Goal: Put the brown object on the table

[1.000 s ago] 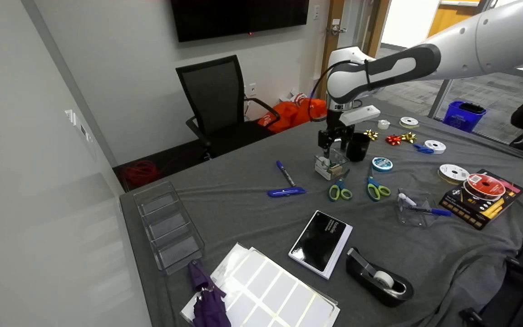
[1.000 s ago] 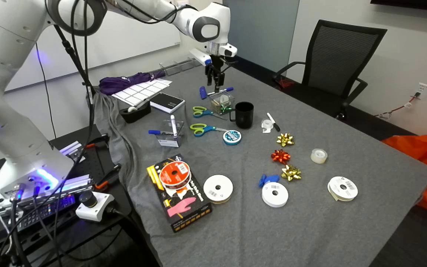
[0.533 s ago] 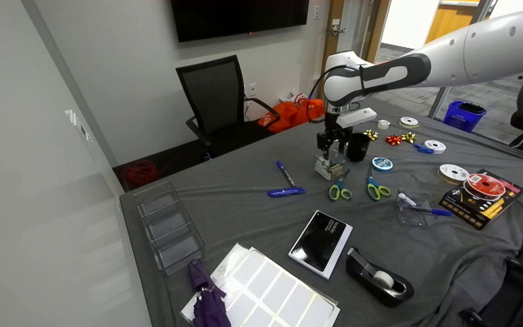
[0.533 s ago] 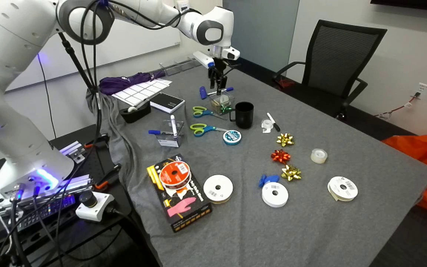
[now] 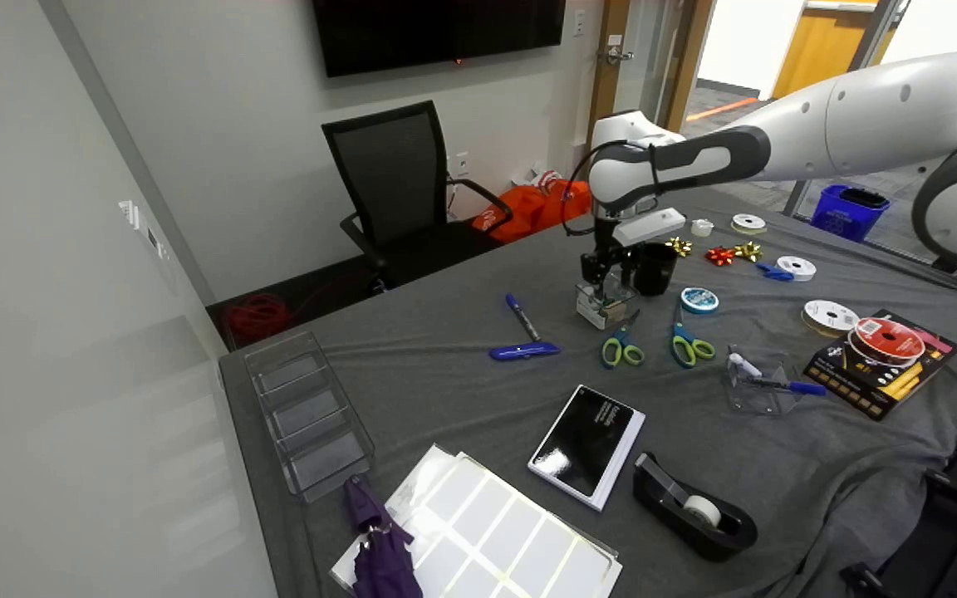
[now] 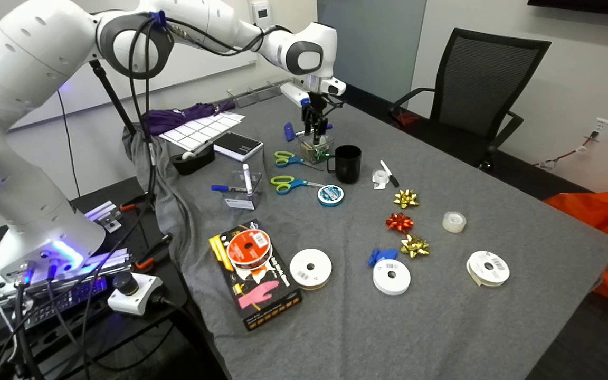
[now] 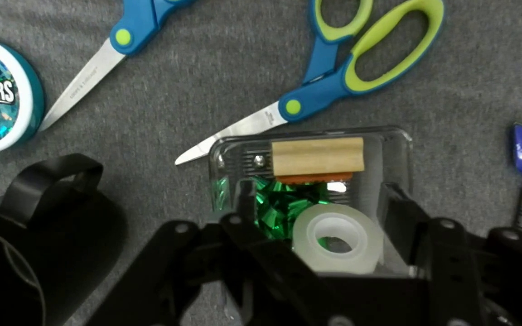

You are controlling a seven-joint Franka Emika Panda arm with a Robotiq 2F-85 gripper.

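While your gripper [image 7: 317, 195] hung low over the small clear box [image 7: 399, 156], its two fingers [image 7: 401, 224] stood wide apart and had hold of nothing. In the wrist view they filled the lower part, one tip toward each end of the box. Whether they touched its walls, you could not tell.

The brown block [image 7: 317, 156] lay inside the box, alongside the wall nearest the scissors [image 7: 315, 97], an orange strip [image 7: 313, 178] showing at its edge. Sharing the box: a shiny green bow [image 7: 271, 216], and a roll of tape [image 7: 365, 246] toward the opposite wall, overlapping part of the bow. In the wrist view you saw the roll between the fingers and the block just above the line of their tips.

The box stood on the grey-draped table [image 5: 445, 390]. Those scissors, blue and green, lay just beside it, blade running up to the rim in the wrist view; touching or apart, unclear. A second pair of scissors [image 7: 136, 27] lay farther off, its point by a round teal tin [image 7: 5, 95]. Near the box you had a black mug [image 6: 349, 164] standing upright, handle turned to the scissors side. Opposite side from the mug: a marker [image 5: 525, 321] with a blue cap, and beside it a blue plastic piece [image 5: 524, 351].

In both exterior views your robot arm [image 5: 852, 120] hung out over the table.
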